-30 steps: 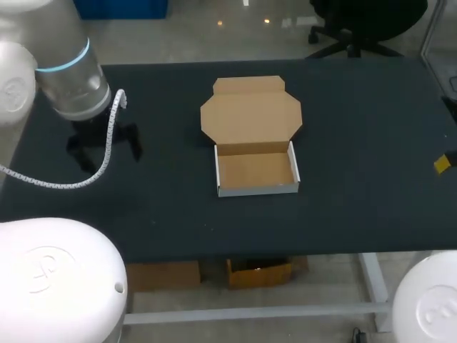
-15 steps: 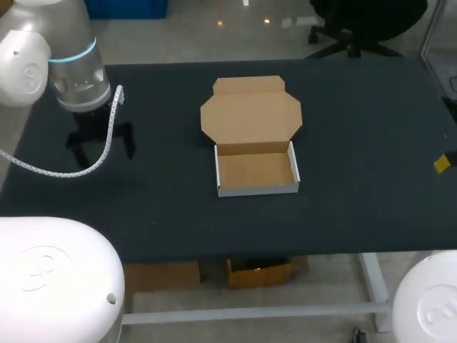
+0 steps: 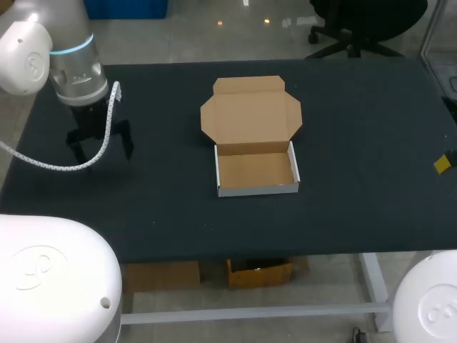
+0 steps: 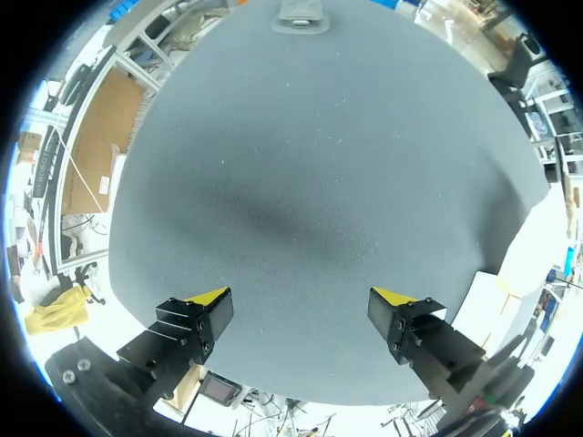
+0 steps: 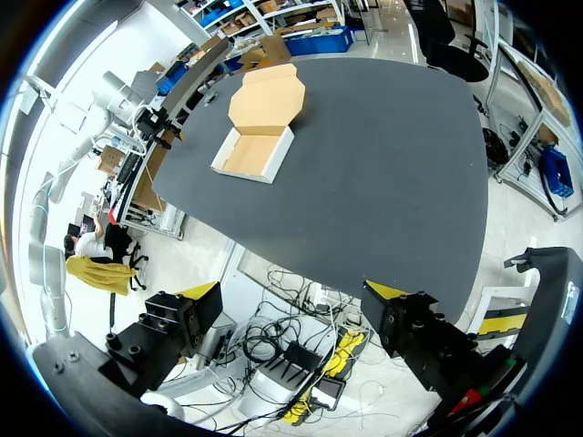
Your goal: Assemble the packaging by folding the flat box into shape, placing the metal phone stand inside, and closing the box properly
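The cardboard box (image 3: 257, 174) stands in the middle of the table as an open, empty tray with white outer walls. Its brown lid (image 3: 250, 114) lies flat behind it. In the right wrist view the box (image 5: 254, 153) is far ahead of my right gripper (image 5: 293, 291), which is open and hangs off the table's near right edge. Only a yellow tip of it (image 3: 442, 163) shows in the head view. My left gripper (image 3: 99, 142) is open above the table's left part, well left of the box. Its fingers (image 4: 211, 299) are empty over bare tabletop. The phone stand shows at the table's edge in the left wrist view.
The black table (image 3: 357, 128) carries the box and the phone stand. The small grey stand (image 4: 301, 14) sits at the table's edge far ahead of my left gripper. My left arm's white cable (image 3: 43, 163) loops over the left edge.
My left arm has drawn back toward the table's far left, and its gripper has shifted a little away from the front edge. The box and the right gripper have not moved.
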Robot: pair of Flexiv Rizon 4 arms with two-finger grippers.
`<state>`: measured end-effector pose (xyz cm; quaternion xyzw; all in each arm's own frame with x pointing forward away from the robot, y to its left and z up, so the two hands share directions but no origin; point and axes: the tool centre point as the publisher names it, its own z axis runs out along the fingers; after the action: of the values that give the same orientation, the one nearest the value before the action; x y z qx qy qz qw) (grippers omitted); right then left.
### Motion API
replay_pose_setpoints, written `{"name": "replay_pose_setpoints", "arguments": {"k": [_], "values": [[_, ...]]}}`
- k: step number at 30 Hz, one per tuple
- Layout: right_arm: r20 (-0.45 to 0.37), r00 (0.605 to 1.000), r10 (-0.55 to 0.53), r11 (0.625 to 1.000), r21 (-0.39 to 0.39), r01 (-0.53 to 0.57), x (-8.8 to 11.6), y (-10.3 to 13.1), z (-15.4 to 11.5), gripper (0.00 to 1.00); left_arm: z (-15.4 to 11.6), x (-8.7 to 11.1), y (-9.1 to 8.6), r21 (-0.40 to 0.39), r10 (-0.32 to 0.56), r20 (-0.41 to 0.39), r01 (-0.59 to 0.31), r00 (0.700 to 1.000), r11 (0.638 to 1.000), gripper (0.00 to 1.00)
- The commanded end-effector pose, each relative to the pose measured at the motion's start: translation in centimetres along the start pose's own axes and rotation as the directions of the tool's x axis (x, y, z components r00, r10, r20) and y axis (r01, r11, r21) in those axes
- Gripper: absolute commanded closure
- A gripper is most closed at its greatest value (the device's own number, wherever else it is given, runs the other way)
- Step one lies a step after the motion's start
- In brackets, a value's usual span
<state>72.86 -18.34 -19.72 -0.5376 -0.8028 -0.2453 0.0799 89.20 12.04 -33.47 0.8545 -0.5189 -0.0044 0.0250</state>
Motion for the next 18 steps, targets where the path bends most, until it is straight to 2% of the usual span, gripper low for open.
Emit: {"name": "replay_pose_setpoints", "arguments": {"k": [1,16,18], "values": [[-0.001,1.0,0.0,1.0,0.002,0.0,0.08,-0.06,-0.19,0.0,-0.05,0.05,-0.05,-0.001,0.0,0.004,0.0,1.0,1.0,0.0],[-0.001,1.0,0.0,1.0,0.002,0.0,0.08,-0.06,-0.19,0.0,-0.05,0.05,-0.05,-0.001,0.0,0.004,0.0,1.0,1.0,0.0],[-0.001,1.0,0.0,1.0,0.002,0.0,0.08,-0.06,-0.19,0.0,0.61,0.44,-0.62,0.0,-0.011,0.008,0.011,1.0,1.0,0.0]]}}
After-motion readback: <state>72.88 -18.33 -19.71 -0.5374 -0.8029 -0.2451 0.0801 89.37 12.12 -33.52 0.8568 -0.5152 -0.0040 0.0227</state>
